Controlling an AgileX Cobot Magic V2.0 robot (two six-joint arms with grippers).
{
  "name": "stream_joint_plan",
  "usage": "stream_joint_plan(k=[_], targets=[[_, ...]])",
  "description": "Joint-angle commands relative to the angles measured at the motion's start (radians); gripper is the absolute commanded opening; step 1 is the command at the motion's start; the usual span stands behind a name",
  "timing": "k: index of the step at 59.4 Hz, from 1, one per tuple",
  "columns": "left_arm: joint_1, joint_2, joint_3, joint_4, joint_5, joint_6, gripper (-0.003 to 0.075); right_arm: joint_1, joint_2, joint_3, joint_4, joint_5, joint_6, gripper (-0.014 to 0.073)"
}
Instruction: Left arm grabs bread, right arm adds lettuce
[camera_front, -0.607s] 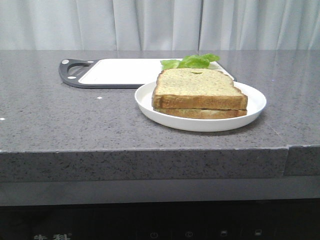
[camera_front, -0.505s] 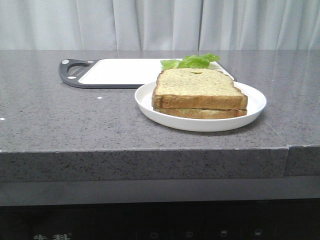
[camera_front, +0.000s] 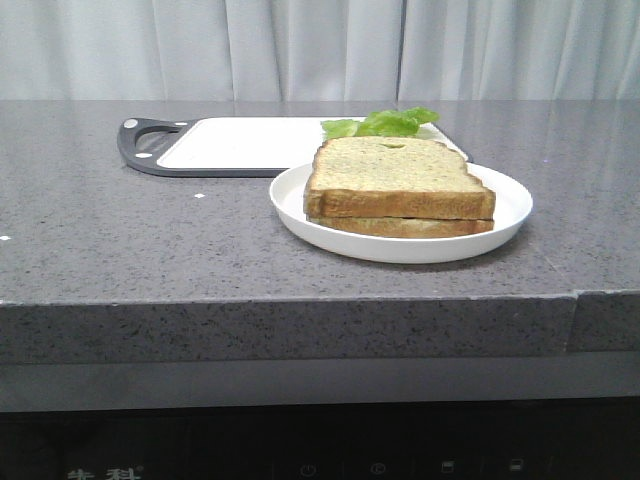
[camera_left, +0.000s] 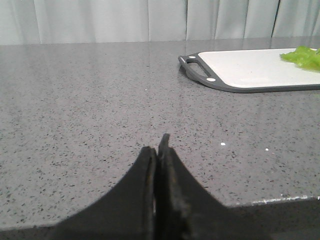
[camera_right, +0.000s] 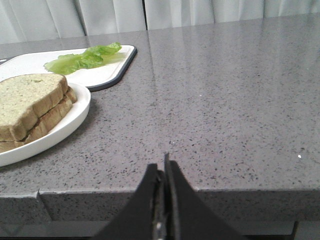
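Observation:
The bread, a tan slice with a small dark hole near its far edge, lies on top of a second slice on a white plate. It also shows in the right wrist view. The lettuce lies on the white cutting board behind the plate and shows in both wrist views. My left gripper is shut and empty, low at the counter's front edge, far from the bread. My right gripper is shut and empty at the front edge, right of the plate. Neither arm shows in the front view.
The grey speckled counter has a front edge with a step at the right. The cutting board has a dark rim and a handle at its left end. A pale curtain hangs behind.

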Motion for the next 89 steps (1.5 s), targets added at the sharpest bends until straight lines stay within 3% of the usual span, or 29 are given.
stream_joint_plan(k=[1,37,47,51,61,75,89], targets=[[-0.001,-0.017,0.005,-0.005,-0.088,-0.009,-0.0020,-0.008,-0.023,-0.002,-0.010,-0.072,-0.004,-0.0061],[-0.001,-0.017,0.005,-0.005,-0.088,-0.009,-0.0020,-0.008,-0.023,-0.002,-0.010,-0.076,-0.004,-0.0061],[-0.001,-0.017,0.003,-0.026,-0.173,-0.009,-0.0021,-0.008,-0.023,-0.003,-0.010,-0.082,-0.004,-0.0061],[-0.001,-0.017,-0.030,-0.026,-0.181,-0.009,-0.0021,-0.008,-0.023,-0.023,-0.004,-0.077,-0.003,-0.0061],[-0.001,0.072,-0.227,0.004,-0.060,-0.009,-0.0021,-0.008,0.016,-0.197,-0.025,0.000,-0.004,-0.0061],[-0.001,0.398,-0.483,0.004,-0.048,-0.009,-0.0021,-0.008,0.267,-0.456,-0.050,0.057,-0.004,-0.0061],[-0.001,0.550,-0.535,0.002,-0.053,-0.009,-0.0003,-0.008,0.418,-0.533,-0.050,0.047,-0.004,-0.0034]])
